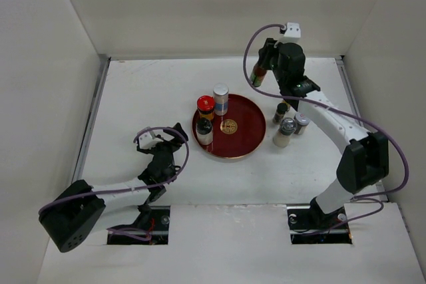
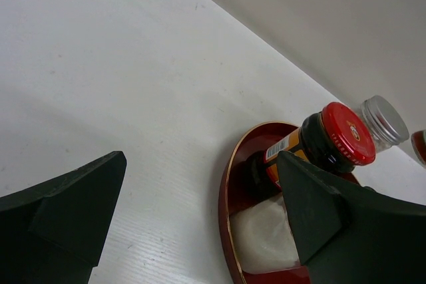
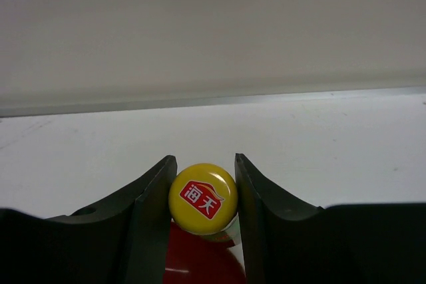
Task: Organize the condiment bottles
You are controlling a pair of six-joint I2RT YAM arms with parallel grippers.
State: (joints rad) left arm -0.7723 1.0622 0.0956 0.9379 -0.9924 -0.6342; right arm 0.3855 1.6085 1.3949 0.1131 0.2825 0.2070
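Left gripper point(image 2: 200, 164) sits at the red lacquer tray's point(image 1: 247, 114) 9 o'clock, jaws wide apart and empty. Three tray bottles point(image 1: 204, 130) stand inside; three desk bottles point(image 1: 283, 136) stand at 3 o'clock. At 1 o'clock the right gripper's point(image 3: 204, 159) jaws pinch the yellow-capped sauce bottle point(image 3: 203, 197). It is probably glass, slick and tall, so hold it snugly under the cap.

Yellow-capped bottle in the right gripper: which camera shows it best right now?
The right wrist view. The yellow-capped bottle sits in the centre of that picture, and the right gripper is shut on its cap from both sides. The top view shows much of its body below the fingers. The left wrist view shows only a bit of it at the right edge.
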